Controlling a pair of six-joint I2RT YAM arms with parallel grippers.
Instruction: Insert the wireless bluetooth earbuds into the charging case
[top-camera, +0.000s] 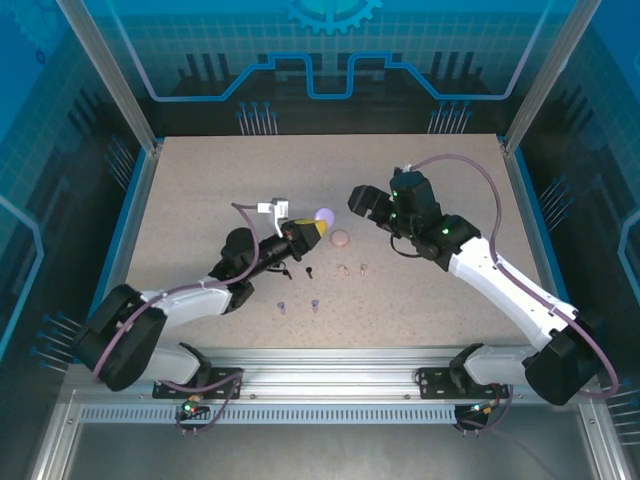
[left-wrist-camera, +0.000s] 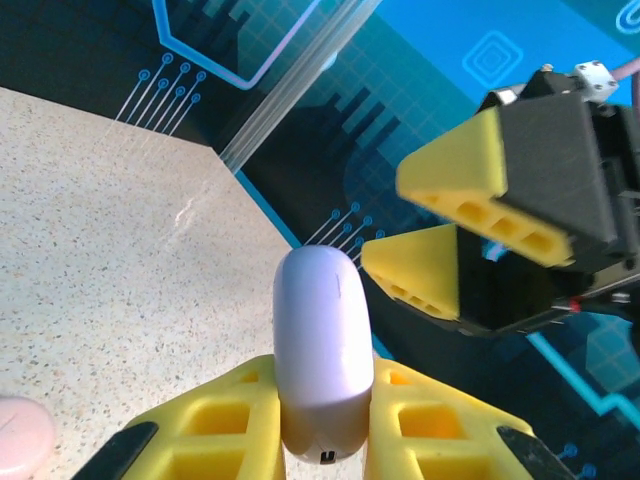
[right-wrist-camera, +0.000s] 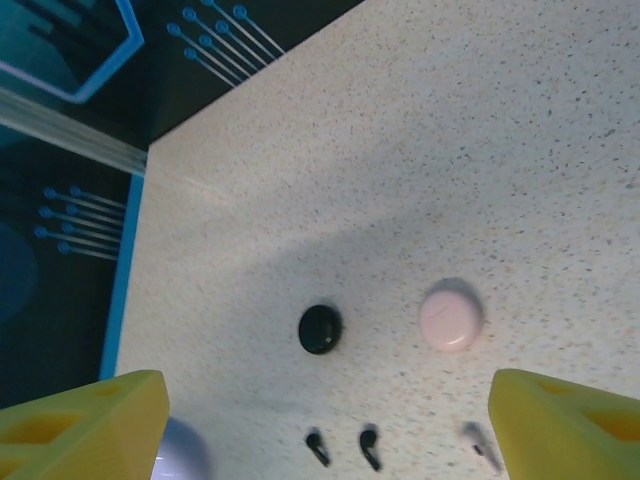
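My left gripper (top-camera: 308, 230) is shut on a pale purple charging case (left-wrist-camera: 320, 350), which stands on edge between the yellow fingers (left-wrist-camera: 215, 425), lid closed. The same case (top-camera: 323, 216) is lifted near the table's middle. My right gripper (top-camera: 362, 203) hovers open just to the right of it, its jaws wide apart with nothing between them (right-wrist-camera: 325, 400). Below it lie two black earbuds (right-wrist-camera: 317, 447) (right-wrist-camera: 369, 447) and two pale pink earbuds (right-wrist-camera: 480, 447). Two purple earbuds (top-camera: 283, 307) (top-camera: 314, 304) lie nearer the front.
A closed pink case (right-wrist-camera: 451, 317) (top-camera: 340, 238) and a closed black case (right-wrist-camera: 320, 329) rest on the speckled table (top-camera: 430, 300). Blue-edged walls ring the table. There is free room at the back and right of the table.
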